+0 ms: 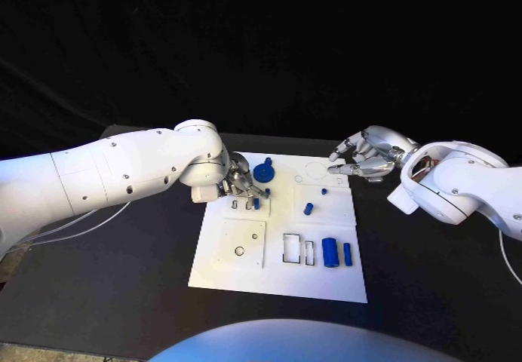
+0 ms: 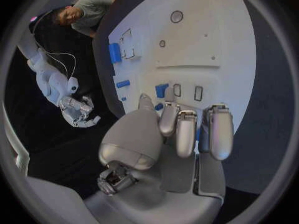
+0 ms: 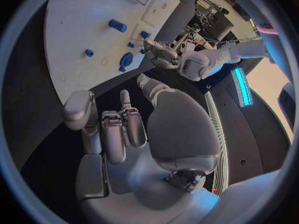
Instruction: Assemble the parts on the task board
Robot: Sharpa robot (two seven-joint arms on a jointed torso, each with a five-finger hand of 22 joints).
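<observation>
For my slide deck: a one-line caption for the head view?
Left hand works over the white task board among blue parts; right hand hovers beside its far corner.

Nothing readable here, honestly. The white task board (image 1: 234, 271) has only black outlines on it, rectangles and small circles, no letters or numbers that I can make out. The blue parts (image 1: 330, 253) are plain, and the arms and silver hands carry no brand or label that can be read.
</observation>
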